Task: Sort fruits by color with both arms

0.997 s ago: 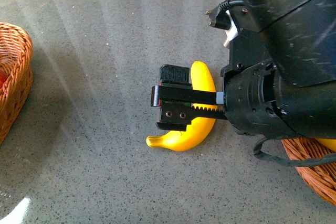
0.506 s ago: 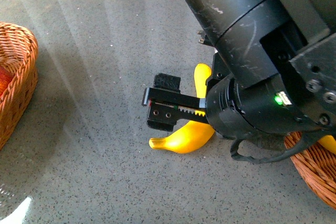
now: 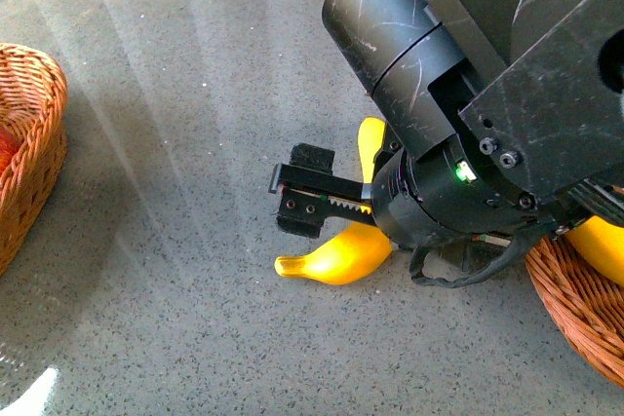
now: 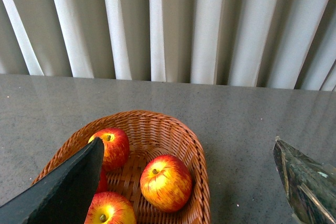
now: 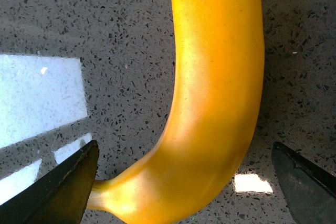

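A yellow banana (image 3: 336, 252) lies on the grey table under my right gripper (image 3: 302, 192). In the right wrist view the banana (image 5: 215, 103) sits between the two spread fingers (image 5: 65, 184), which do not touch it; the right gripper (image 5: 185, 144) is open. My left gripper (image 4: 188, 141) hangs open above a wicker basket (image 4: 197, 156) that holds four red apples streaked with yellow (image 4: 165, 182) (image 4: 111, 148) (image 4: 107, 211). The left gripper holds nothing and is out of the front view.
The apple basket (image 3: 39, 143) stands at the table's left edge. A second wicker basket (image 3: 575, 314) at the right holds another banana (image 3: 600, 245). The bulky right arm (image 3: 468, 94) hides much of the right side. Curtains hang behind the table.
The right arm has swung further into the front view and come down over the banana, its gripper still open astride the fruit. The banana has not moved.
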Controlling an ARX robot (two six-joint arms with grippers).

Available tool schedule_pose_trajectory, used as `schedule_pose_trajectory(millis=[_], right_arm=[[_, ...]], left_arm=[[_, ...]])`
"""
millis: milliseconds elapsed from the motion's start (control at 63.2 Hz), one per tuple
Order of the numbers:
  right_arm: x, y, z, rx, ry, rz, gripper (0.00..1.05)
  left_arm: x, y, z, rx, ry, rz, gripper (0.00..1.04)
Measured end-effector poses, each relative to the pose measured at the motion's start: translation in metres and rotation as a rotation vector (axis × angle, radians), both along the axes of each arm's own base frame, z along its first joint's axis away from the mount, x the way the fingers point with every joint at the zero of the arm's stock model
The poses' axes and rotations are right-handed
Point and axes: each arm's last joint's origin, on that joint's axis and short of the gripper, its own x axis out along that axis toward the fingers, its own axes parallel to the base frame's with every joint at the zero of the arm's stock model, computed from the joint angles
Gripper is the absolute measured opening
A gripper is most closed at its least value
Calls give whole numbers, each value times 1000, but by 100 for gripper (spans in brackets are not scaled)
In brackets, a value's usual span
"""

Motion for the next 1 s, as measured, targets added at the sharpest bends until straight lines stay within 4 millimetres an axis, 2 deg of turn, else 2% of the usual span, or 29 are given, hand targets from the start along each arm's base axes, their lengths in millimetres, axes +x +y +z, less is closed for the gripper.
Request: schedule_pose_trajectory(millis=[380, 491, 728, 776, 902, 997], right_arm=[[0, 0, -6, 6, 17, -7, 95], [1, 0, -7, 8, 20, -12, 76], [2, 0, -6, 52, 18, -14, 43], [1, -1, -4, 66, 17, -11, 39], [-1, -2, 2, 101, 2, -2, 38], [-2, -2, 15, 140, -36, 6, 38]], left_arm=[[0, 0, 0, 0, 0, 0, 96], [0, 0, 0, 0, 0, 0, 96], [0, 0, 0, 0, 0, 0, 96], [0, 0, 0, 0, 0, 0, 96], [0, 0, 0, 0, 0, 0, 96], [0, 0, 0, 0, 0, 0, 96]])
